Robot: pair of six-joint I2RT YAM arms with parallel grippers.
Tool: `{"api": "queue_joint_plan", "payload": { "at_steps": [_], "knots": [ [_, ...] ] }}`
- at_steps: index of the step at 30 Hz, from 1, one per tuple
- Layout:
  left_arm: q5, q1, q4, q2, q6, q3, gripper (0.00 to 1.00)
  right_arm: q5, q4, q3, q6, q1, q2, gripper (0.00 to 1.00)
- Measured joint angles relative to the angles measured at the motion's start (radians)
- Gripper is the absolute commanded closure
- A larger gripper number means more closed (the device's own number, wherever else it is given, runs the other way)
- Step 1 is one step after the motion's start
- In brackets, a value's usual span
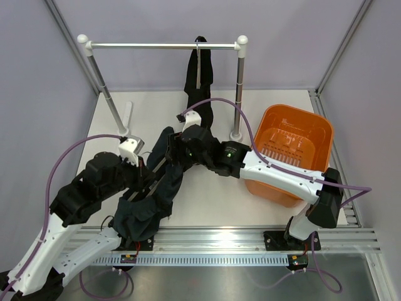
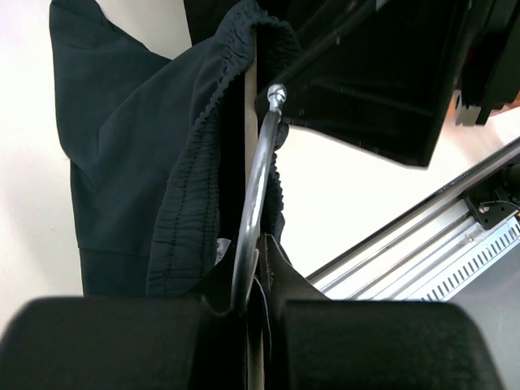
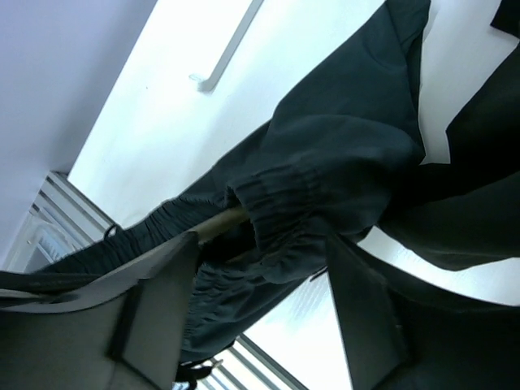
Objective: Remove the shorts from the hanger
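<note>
Left hand was clamped shut on hook of hanger, near left of surface. Right hand stood open, fingers astride waistband of shorts, not yet gripping. Shorts were not yet off hanger and sagged toward near edge. Second pair hung from far rail. Judged early: both pairs left.

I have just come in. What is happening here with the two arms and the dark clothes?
Two robot arms are working a pair of dark shorts off a hanger. The left gripper is shut on the hanger's metal hook. The right gripper has its jaws apart on either side of the elastic waistband, which is still on the hanger. A second dark pair hangs from the rail at the back, and an orange basket stands at the right.
</note>
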Motion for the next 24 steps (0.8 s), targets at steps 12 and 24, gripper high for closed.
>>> {"api": "queue_joint_plan", "payload": {
  "at_steps": [12,24],
  "knots": [
    [0.052,0.000,0.000,-0.005,0.005,0.000,1.00,0.112,0.000,0.009,0.003,0.001,0.008,0.64],
    [0.053,0.000,-0.050,-0.030,0.012,0.005,1.00,0.164,-0.026,0.009,0.004,0.005,0.010,1.00]
  ]
}}
